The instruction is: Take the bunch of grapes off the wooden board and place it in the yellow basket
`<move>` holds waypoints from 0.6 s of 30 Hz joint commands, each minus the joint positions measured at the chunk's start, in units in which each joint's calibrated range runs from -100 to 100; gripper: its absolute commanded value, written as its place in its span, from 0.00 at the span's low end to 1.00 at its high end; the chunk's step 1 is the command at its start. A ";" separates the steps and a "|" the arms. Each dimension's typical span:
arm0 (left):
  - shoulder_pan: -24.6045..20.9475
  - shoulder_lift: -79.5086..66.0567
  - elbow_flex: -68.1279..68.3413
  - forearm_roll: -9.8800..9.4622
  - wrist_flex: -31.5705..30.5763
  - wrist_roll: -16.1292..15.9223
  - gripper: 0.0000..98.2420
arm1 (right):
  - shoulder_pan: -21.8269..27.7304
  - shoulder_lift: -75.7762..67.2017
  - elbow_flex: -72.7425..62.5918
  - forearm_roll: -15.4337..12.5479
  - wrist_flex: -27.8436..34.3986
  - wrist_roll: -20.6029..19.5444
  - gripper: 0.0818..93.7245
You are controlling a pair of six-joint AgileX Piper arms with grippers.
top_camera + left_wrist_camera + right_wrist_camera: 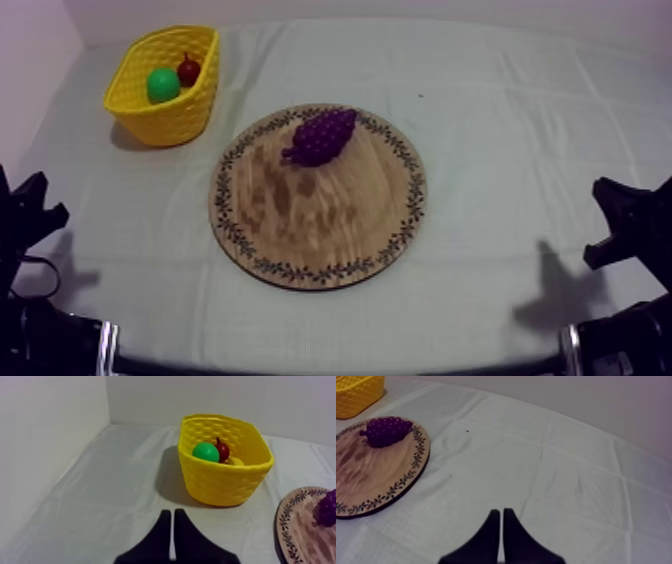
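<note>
A purple bunch of grapes [321,136] lies on the far part of the round wooden board [318,235] in the middle of the table. The yellow basket [166,118] stands at the far left and holds a green fruit [163,85] and a small red fruit [189,70]. My left gripper [30,215] hovers above the table at the left edge, well short of the basket [225,478]; its fingers [171,526] lie together, shut on nothing. My right gripper [620,225] hovers above the table at the right edge, far from the board [371,476] and the grapes [386,431], its fingers [501,523] also shut.
Grey-white cloth [520,150] covers the table, with open room right of the board and in front of it. A pale wall [50,451] rises close behind and to the left of the basket. The board's rim [287,521] lies just right of the basket.
</note>
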 commanded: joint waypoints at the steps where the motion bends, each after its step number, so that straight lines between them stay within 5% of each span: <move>1: 6.41 -0.29 0.00 -1.07 1.76 -0.83 0.00 | -0.02 -0.01 -0.03 0.01 0.04 -0.01 0.00; 18: 6.66 0.88 -0.88 -2.15 0.32 -0.24 0.00 | -0.02 -0.01 -0.03 0.01 0.04 -0.02 0.00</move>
